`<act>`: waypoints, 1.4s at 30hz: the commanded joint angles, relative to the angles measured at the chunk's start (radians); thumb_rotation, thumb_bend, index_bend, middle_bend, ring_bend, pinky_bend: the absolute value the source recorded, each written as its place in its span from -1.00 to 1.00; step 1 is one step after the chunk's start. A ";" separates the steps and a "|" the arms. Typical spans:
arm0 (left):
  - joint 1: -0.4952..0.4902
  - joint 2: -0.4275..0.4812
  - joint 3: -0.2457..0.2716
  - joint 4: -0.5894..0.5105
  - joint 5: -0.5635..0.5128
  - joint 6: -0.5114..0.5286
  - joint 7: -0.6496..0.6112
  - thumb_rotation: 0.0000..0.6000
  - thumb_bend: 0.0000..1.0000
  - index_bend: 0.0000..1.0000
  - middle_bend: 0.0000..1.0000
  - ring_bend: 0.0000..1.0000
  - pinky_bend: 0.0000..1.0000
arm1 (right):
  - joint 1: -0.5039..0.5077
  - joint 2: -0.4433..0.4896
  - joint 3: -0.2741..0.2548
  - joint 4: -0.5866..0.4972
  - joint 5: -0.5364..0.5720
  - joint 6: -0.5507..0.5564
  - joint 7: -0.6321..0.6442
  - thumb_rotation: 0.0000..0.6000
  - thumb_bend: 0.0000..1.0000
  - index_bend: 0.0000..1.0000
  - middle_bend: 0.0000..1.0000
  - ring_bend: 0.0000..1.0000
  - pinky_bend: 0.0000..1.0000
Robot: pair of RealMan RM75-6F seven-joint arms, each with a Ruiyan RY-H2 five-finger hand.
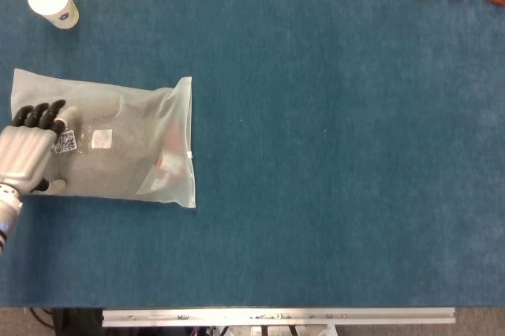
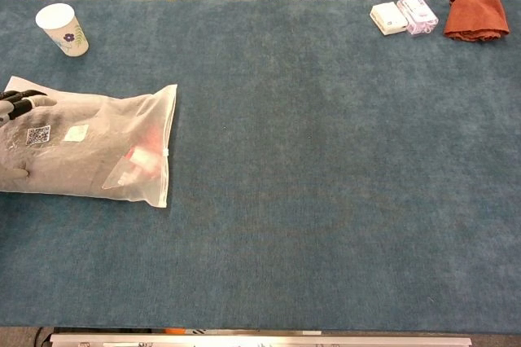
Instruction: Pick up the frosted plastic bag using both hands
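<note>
The frosted plastic bag [image 1: 110, 147] lies flat on the table [image 1: 331, 194] under the left hand [image 1: 28, 154] – fingers spread, holding nothing – and looks soft, slippery and light, so 2 opposite short edges seem best to grip.

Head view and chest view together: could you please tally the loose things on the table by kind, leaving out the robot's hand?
Frosted plastic bag: 1
White paper cup: 1
Small white packets: 2
Rust-orange cloth: 1
Total: 5
</note>
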 commanded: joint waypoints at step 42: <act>-0.038 -0.136 -0.029 0.277 0.249 0.134 -0.617 1.00 -0.24 0.52 0.62 0.62 1.00 | 0.011 -0.007 -0.009 -0.010 -0.024 -0.009 0.005 1.00 -0.66 -0.90 -0.62 -0.82 -0.62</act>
